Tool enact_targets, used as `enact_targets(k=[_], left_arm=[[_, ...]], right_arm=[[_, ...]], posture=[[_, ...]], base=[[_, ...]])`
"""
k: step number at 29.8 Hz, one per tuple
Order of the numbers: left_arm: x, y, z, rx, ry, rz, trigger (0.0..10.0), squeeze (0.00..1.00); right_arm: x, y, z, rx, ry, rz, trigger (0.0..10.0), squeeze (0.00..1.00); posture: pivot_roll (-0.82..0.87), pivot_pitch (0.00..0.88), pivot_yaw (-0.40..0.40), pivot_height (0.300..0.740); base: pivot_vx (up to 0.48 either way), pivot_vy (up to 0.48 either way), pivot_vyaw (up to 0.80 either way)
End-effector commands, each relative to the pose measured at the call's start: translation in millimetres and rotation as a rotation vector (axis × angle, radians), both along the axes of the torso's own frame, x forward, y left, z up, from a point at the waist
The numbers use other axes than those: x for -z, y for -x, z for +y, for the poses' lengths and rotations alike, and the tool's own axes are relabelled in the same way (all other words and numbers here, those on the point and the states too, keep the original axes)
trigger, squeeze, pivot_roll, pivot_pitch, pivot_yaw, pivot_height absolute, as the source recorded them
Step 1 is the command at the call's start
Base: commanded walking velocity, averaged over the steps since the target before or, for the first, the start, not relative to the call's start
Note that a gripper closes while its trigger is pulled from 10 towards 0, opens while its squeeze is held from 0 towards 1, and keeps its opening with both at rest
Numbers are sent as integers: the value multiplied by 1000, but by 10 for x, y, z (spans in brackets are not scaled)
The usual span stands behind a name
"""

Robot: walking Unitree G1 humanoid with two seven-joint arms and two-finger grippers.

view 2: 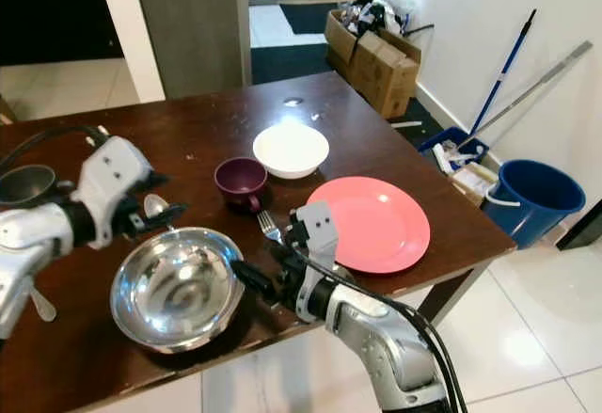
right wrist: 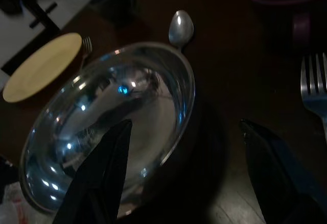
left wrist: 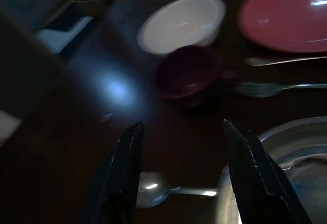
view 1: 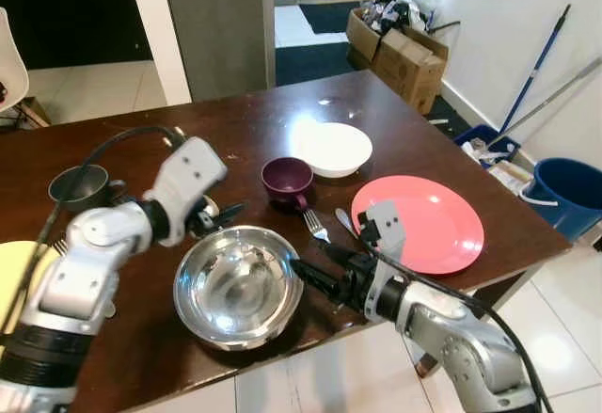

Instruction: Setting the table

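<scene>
A large steel bowl [view 1: 237, 286] sits near the table's front edge. My right gripper [view 1: 306, 272] is open at the bowl's right rim, and its fingers [right wrist: 102, 178] straddle that rim in the right wrist view. My left gripper [view 1: 221, 214] is open just behind the bowl, low over a spoon [left wrist: 153, 193] that lies between its fingers [left wrist: 127, 173]. Behind the bowl stand a purple cup [view 1: 287, 179] and a white bowl [view 1: 331, 149]. A fork [view 1: 315, 227] and another piece of cutlery [view 1: 345, 222] lie left of the pink plate [view 1: 419, 222].
A yellow plate [view 1: 14, 262] with a fork beside it lies at the table's left edge, and a dark grey cup [view 1: 78, 185] stands behind it. Cardboard boxes [view 1: 400, 51], a blue bucket [view 1: 569, 197] and mop handles stand on the floor to the right.
</scene>
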State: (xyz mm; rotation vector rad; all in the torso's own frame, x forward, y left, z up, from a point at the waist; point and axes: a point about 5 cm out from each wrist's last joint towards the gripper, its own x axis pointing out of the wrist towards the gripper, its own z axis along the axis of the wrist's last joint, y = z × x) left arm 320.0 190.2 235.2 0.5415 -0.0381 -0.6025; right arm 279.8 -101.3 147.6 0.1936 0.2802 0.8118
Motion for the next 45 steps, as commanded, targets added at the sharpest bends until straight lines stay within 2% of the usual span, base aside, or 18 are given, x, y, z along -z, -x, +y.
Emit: enact_targets(k=[1,4,8,10,12,14,17,18,22,24,28,29,30,33,38,45], left_arm=[[10,-9,67,-42,-8,-9,10000,0],[32,-16,107,-110,13,-23,10000,0],[51,31,102,-151,26,-35,10000,0],[36,64,137,-167,40,-45,10000,0],[34,108,168,-163,12,-47,10000,0],[56,214,213,-119,-43,-22,10000,0],[103,400,367,-52,-139,47,10000,0],[103,400,367,-52,-139,47,10000,0],[125,729,684,51,-196,219,10000,0],[144,855,717,100,-227,277,10000,0],[162,898,654,128,-226,286,10000,0],[166,898,626,132,-221,282,10000,0],[170,892,595,134,-214,277,10000,0],[186,889,526,141,-202,267,10000,0],[193,918,506,153,-187,268,10000,0],[211,868,481,96,-136,228,10000,0]], right_arm=[[45,8,11,-16,4,32,10000,0],[98,-33,65,-53,-5,79,10000,0],[211,-109,94,-59,10,151,10000,0],[271,-156,102,-48,-12,204,10000,0],[277,-170,123,-59,-74,250,10000,0],[302,-217,137,-58,-94,273,10000,0],[330,-268,151,-64,-99,292,10000,0],[330,-268,151,-64,-99,292,10000,0],[369,-304,151,-86,-63,286,10000,0],[390,-314,149,-105,-49,291,10000,0],[431,-321,149,-119,-26,300,9608,0],[441,-327,150,-121,-21,303,3922,0],[452,-333,148,-120,-19,309,0,0],[479,-362,112,-107,-19,326,0,0],[471,-380,74,-111,-33,325,0,0],[312,-540,-29,6,-168,268,0,0]], posture=[[-32,24,48,740],[-21,24,32,740],[-10,27,19,740],[-4,30,14,740],[9,37,7,740],[21,42,1,740],[39,51,-9,740],[39,51,-9,740],[63,62,-19,740],[67,64,-18,740],[64,66,-19,740],[64,66,-19,740],[59,66,-21,740],[54,68,-25,740],[49,69,-28,740],[47,69,-22,740]], base=[[0,0,0],[0,0,0],[0,0,0],[0,0,0],[0,0,0],[0,0,0],[0,0,0],[0,0,0],[0,0,0],[0,0,0],[0,0,0],[0,0,0],[0,0,0],[0,0,0],[0,0,0],[0,0,0]])
